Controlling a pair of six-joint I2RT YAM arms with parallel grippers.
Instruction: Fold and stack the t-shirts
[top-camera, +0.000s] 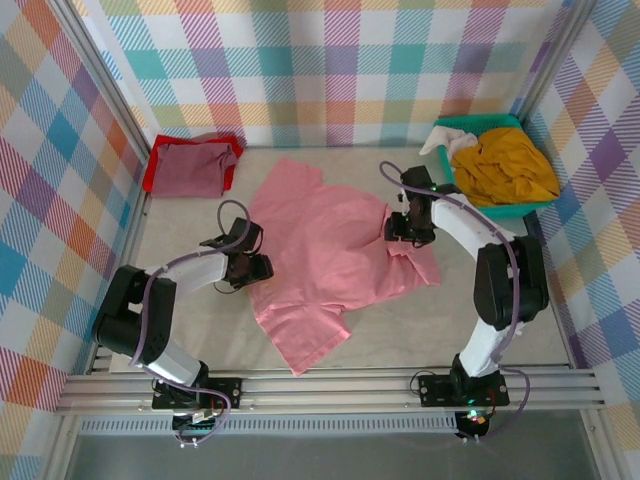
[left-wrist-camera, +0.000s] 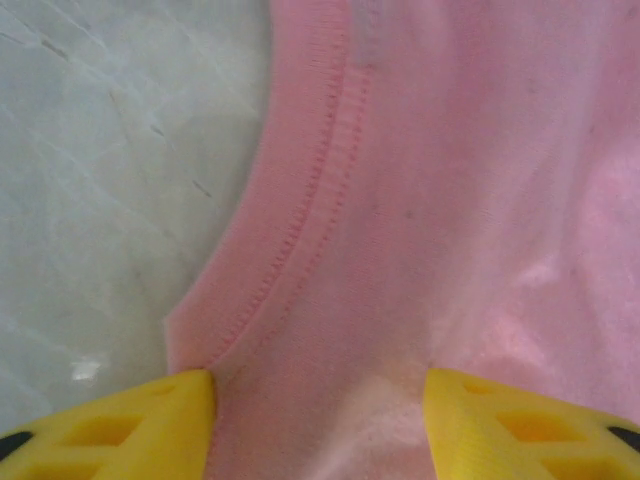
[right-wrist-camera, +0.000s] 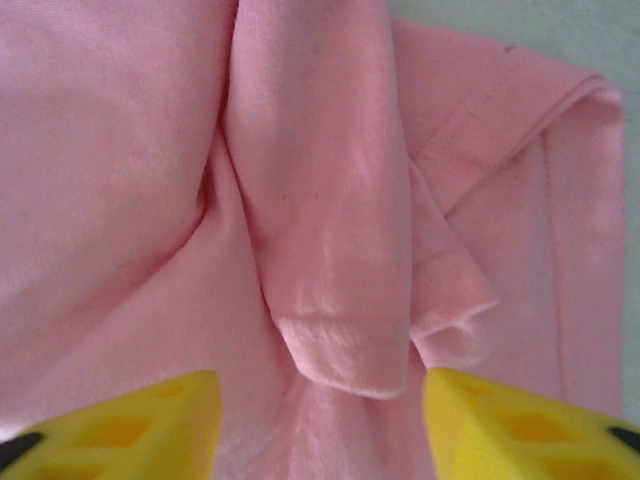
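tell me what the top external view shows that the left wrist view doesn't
Top external adds the layout: a maroon t-shirt lying on a red t-shirt at far left, a mustard-yellow t-shirt in the teal basket at far right, and the right gripper. Left wrist adds close detail: the shirt's double-stitched edge and the yellow fingers spread apart. Both share the salmon-pink t-shirt, the table and the left gripper at that shirt's edge.
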